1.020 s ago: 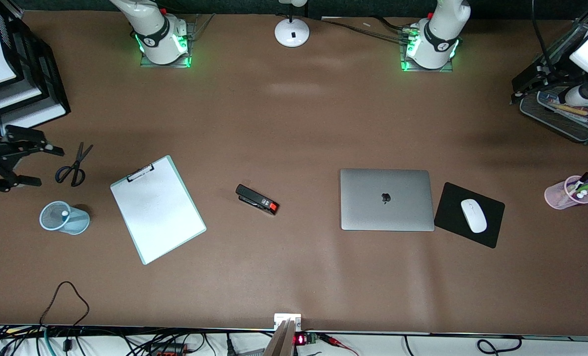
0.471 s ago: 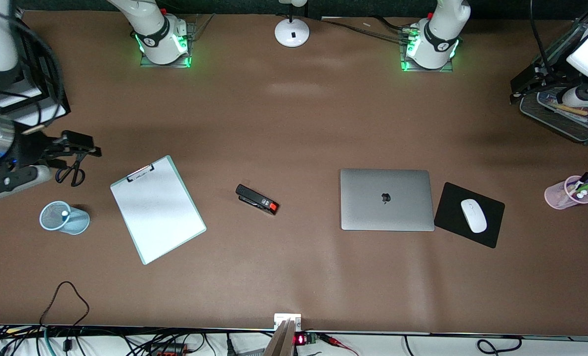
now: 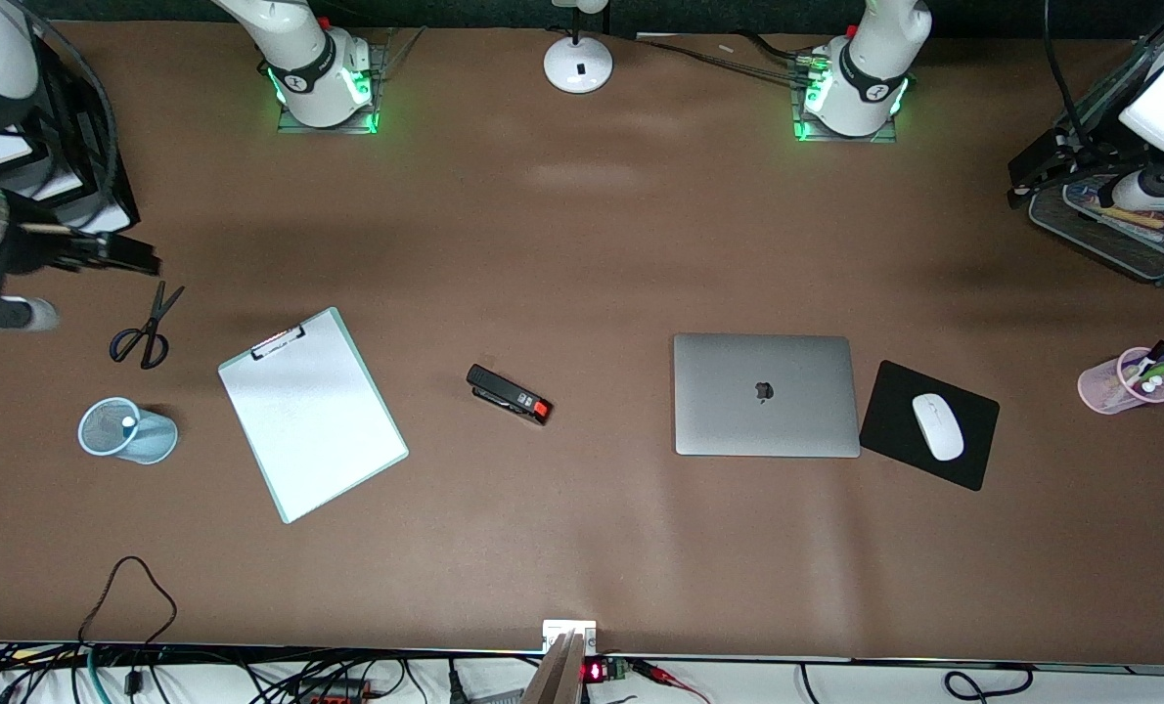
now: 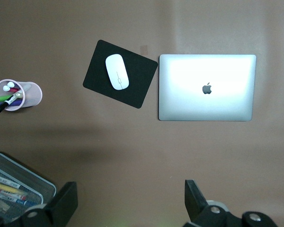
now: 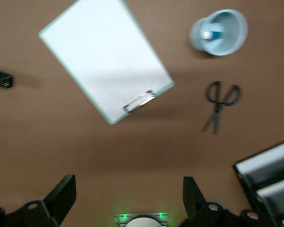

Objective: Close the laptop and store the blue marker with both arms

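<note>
The laptop lies shut on the table, its silver lid and dark logo up; it also shows in the left wrist view. The blue marker stands inside a pale blue mesh cup at the right arm's end of the table; in the front view only its white tip shows. My right gripper is open and empty, up in the air over the table beside the scissors; its jaws stand wide apart in the right wrist view. My left gripper is open and empty over the mesh tray's edge.
A white clipboard, a black stapler, a white mouse on a black pad and a pink pen cup lie on the table. A mesh tray and stacked paper trays stand at the table's two ends.
My right gripper has swung from beside the scissors and the cup toward the paper trays, away from the front camera. The left arm has hardly moved.
</note>
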You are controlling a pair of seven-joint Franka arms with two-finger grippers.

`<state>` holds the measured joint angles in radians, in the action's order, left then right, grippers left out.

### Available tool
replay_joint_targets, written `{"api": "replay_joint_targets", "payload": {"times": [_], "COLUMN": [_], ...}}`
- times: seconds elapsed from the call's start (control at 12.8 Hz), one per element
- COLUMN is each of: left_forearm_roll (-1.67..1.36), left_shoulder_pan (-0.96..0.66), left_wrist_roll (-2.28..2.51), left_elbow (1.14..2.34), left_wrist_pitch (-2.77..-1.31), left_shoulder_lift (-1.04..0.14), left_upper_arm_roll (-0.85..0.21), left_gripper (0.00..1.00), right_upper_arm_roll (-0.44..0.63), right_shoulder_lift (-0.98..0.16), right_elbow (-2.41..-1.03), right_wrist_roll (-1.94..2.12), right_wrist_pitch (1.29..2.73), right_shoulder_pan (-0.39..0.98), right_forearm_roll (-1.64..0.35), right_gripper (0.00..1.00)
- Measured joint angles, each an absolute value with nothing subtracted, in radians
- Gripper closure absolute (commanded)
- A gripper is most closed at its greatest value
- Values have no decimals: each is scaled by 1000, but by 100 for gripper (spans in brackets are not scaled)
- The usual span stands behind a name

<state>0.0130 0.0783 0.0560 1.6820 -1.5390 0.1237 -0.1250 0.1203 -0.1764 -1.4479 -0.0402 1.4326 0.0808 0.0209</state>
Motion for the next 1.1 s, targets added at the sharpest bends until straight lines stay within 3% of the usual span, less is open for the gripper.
{"api": "replay_joint_targets", "payload": {"times": [0.16,0.47,1.1], "left_forearm_roll": [8,-4,-16], "left_shoulder_pan": [78,78,83], "left_wrist_roll": [56,33,12], "left_elbow": [1682,1683,1693], "left_wrist_pitch": [-1539,-1539,-1543], "left_shoulder_lift": [126,132,132], "left_upper_arm_roll": [-127,-134,-130], "left_gripper": [0,0,0], "right_upper_arm_roll": [174,180,179], "right_shoulder_lift": [-158,-134,17], "right_elbow": [-1450,-1469,-1670], "right_wrist_roll": [15,40,40], "right_wrist_pitch": [1439,1476,1611], "right_shoulder_pan": [80,88,90], "right_forearm_roll": [23,22,22], "right_gripper": [0,0,0]}}
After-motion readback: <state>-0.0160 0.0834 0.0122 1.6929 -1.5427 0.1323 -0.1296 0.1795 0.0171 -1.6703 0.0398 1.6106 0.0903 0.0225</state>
